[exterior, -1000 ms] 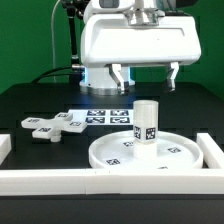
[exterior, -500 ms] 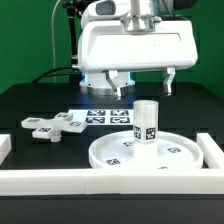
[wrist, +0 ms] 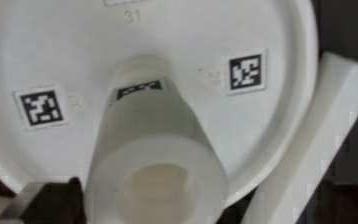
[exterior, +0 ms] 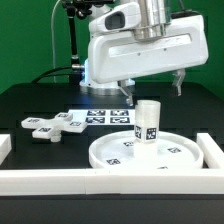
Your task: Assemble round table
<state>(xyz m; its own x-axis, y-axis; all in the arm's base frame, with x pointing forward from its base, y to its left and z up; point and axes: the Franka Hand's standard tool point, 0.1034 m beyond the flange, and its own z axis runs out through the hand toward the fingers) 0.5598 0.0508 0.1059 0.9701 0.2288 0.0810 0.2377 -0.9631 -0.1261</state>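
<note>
At mid-left of the ext. view, the flat cross-shaped foot (exterior: 52, 125) is seen lying on the black table (exterior: 30, 100), not displaced vs. a sec ago. Right of it, near frame ctr, the marker board (exterior: 103, 117) lies beyond the disc. At lower ctr, the large round disc (exterior: 112, 155) lies flat, w/ the short leg (exterior: 146, 120) stood upright at about its middle; the disc has not been shifted, but the leg's top has been nudged slightly right.

Above them, the gripper (exterior: 154, 88) has been swung toward frame right, tilted and lowered over the last sec. Its fingers (exterior: 128, 93) are held spread, w/ nothing pinched. The finger nearer frame left now hangs just beside the leg's top. The other sits higher, toward upper right. The leg's top is thus placed roughly below the gap, slightly left of its ctr; depth cannot be told from this view.

At far right, a white rail bar (exterior: 212, 150) borders the disc.

In the wrist view, the leg (wrist: 155, 160) is shown close under the camera, rising from the disc (wrist: 78, 50), w/ the rail bar (wrist: 332, 120) beside it. A finger appears to touch the leg's top.

The change is judged to be an approach for a grasp on the leg. The foot has not yet been fitted, so much of the assembly appears to be left.
</note>
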